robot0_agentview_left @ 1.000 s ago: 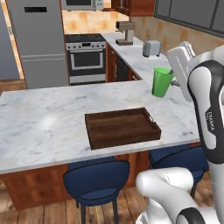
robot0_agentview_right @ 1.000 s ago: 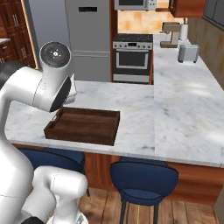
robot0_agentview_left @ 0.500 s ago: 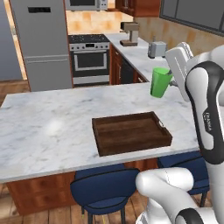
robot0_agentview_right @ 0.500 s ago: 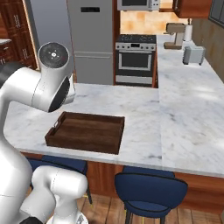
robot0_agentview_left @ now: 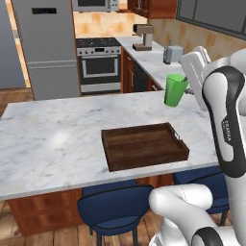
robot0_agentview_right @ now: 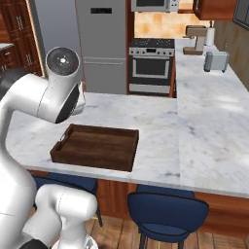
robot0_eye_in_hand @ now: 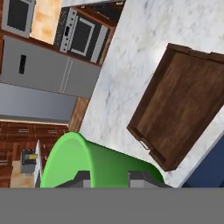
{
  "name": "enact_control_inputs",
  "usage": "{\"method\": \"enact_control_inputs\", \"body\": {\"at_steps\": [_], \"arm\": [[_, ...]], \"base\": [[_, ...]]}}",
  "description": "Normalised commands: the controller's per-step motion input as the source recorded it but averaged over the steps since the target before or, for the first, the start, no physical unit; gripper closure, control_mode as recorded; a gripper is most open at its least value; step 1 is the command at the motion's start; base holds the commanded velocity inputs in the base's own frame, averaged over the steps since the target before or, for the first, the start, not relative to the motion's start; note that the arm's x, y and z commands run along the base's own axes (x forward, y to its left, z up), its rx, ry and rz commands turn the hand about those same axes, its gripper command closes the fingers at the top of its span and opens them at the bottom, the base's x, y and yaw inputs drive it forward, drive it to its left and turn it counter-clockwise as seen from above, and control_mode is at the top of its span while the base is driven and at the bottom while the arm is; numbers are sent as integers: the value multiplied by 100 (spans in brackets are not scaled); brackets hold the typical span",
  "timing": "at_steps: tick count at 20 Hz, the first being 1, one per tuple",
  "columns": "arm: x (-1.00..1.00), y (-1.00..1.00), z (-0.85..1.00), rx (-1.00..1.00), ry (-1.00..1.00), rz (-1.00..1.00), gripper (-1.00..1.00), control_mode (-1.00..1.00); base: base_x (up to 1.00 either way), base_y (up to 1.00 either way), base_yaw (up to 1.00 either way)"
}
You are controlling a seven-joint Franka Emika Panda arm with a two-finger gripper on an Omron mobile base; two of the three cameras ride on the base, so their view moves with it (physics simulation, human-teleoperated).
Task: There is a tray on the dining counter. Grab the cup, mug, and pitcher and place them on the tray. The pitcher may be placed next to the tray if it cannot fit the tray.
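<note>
The green cup (robot0_agentview_left: 175,90) hangs above the right end of the dining counter (robot0_agentview_left: 53,139), behind and to the right of the tray (robot0_agentview_left: 144,146). My gripper (robot0_eye_in_hand: 109,178) is shut on it. In the hand view the cup (robot0_eye_in_hand: 94,159) lies between my fingers (robot0_eye_in_hand: 81,179). The dark wooden tray (robot0_eye_in_hand: 183,105) lies below it on the marble, with nothing on it. The tray (robot0_agentview_right: 95,147) sits near the counter's front edge. The mug and the pitcher are out of view.
Blue stools (robot0_agentview_left: 113,209) stand under the counter's front edge. Beyond the counter are a steel fridge (robot0_agentview_left: 45,48) and a stove (robot0_agentview_left: 98,65). A toaster (robot0_agentview_left: 173,54) and a coffee machine (robot0_agentview_left: 143,37) sit on the side counter at the back right.
The whole picture has shifted: the base has driven, and the tray now looks nearer and further right. The cup stays in my shut gripper.
</note>
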Motion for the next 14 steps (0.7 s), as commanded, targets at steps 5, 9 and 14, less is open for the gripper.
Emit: {"method": "enact_control_inputs", "body": {"at_steps": [5,9,14], "arm": [[63,0,-30,0,1,17,100,-100],[65,20,-53,-9,5,20,100,-100],[52,24,-54,-6,1,16,100,-100]], "base": [[0,0,0],[0,0,0],[0,0,0]]}}
